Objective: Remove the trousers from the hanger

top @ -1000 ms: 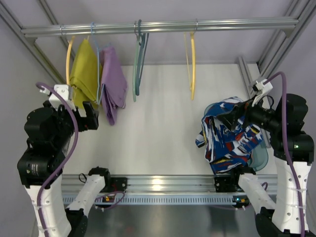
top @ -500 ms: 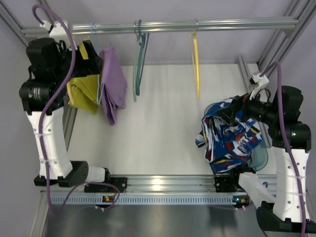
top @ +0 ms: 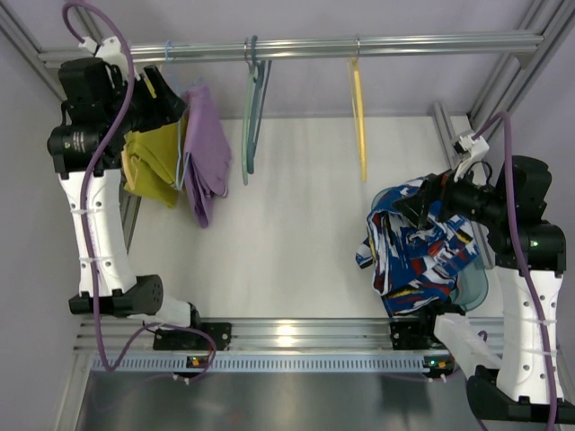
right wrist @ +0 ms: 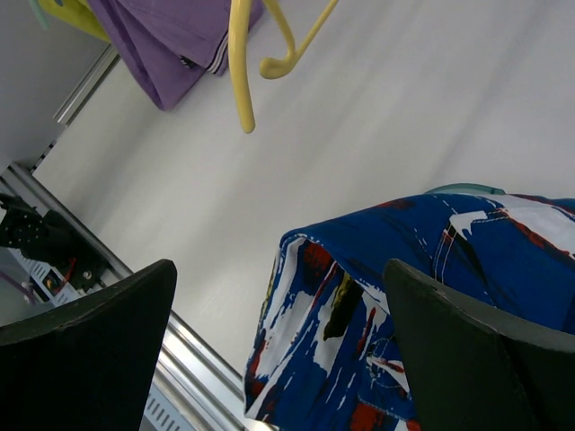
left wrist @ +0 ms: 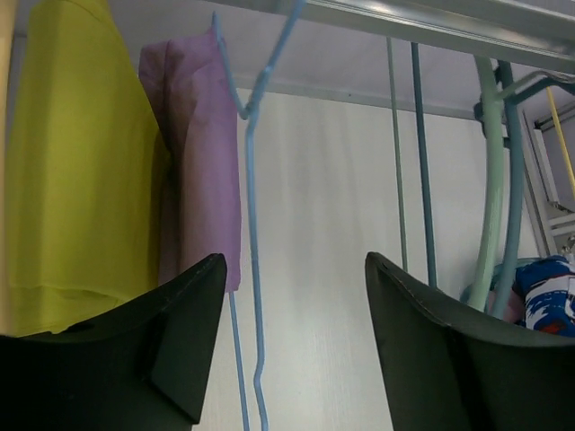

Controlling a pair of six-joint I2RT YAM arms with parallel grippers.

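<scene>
The lilac trousers [top: 207,148] hang folded over the thin pale-blue hanger [top: 177,135] on the rail at the back left. In the left wrist view the trousers [left wrist: 202,162] hang left of the hanger's wire [left wrist: 251,233]. My left gripper [top: 166,101] is raised to the rail, open and empty, just left of the hanger; the wire runs between its fingers [left wrist: 296,350]. My right gripper [top: 422,208] is open and empty above the patterned clothes [top: 422,247] at the right; it also shows in its own wrist view [right wrist: 278,350].
A mustard-yellow garment [top: 151,166] hangs left of the trousers. A teal hanger [top: 252,112] and a bare yellow hanger [top: 359,117] hang on the rail [top: 296,48]. The patterned clothes lie in a teal basket [top: 476,287]. Frame posts stand at both sides.
My left arm has risen from low near the table up to the rail beside the hanger, then settled a little closer. The right arm has barely moved.
</scene>
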